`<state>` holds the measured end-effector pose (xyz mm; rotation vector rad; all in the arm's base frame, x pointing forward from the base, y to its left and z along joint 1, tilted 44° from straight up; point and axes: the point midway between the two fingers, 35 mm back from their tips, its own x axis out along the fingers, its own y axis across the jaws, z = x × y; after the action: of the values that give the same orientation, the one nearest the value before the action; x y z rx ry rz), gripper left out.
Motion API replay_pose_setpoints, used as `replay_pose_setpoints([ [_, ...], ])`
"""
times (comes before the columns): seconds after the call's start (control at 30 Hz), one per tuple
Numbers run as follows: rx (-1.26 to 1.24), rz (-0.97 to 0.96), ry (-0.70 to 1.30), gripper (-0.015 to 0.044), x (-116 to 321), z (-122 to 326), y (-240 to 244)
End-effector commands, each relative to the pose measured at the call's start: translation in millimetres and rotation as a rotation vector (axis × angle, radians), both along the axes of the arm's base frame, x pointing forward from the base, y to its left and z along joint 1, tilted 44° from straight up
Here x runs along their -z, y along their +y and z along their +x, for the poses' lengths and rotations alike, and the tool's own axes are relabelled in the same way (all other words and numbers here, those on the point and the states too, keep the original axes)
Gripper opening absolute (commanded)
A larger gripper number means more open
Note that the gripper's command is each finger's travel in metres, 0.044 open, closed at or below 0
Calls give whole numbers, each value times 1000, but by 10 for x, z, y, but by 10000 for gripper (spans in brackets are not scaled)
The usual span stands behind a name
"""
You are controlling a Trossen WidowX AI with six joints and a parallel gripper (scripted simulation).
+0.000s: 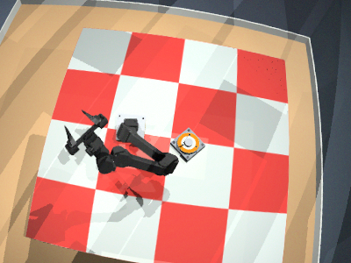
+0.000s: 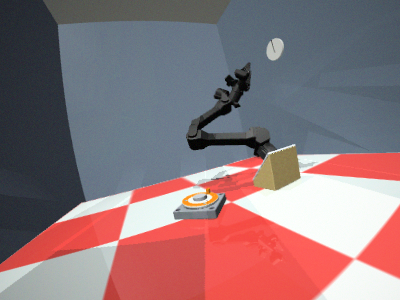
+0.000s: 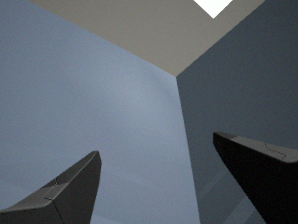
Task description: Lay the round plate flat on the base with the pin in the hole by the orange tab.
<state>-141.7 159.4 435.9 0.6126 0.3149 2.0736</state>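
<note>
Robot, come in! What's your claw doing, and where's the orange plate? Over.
Gripper open, empty, raised high and pointing up, away from the work. Round plate on its base, untouched. Nothing in the way between them.

One arm [image 1: 140,158]; one gripper [image 1: 79,127] with two fingers. One round plate [image 1: 188,143], one square base [image 1: 189,156], one orange tab [image 2: 207,190]. One checked mat [image 1: 263,184]. One wedge-shaped block [image 2: 278,169].

Pin and hole under the round plate [image 1: 188,143] too small to make out in top or exterior view; orange tab [image 2: 207,190] is just a speck. Wrist view shows only the two fingers, both cut off by the bottom edge, plate out of frame.
</note>
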Motion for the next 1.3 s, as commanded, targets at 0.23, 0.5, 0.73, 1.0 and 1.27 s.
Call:
replay_pose_setpoints([
  [0.23,318,-162,-211,190,495,229,692],
  [0.5,642,-383,-380,0,1031,868,1245],
  [0.73,889,-628,-424,0,1541,1608,1466],
  [1.0,1164,-953,-455,0,2098,2580,1306],
  [1.27,1394,-1351,-399,0,2650,3409,724],
])
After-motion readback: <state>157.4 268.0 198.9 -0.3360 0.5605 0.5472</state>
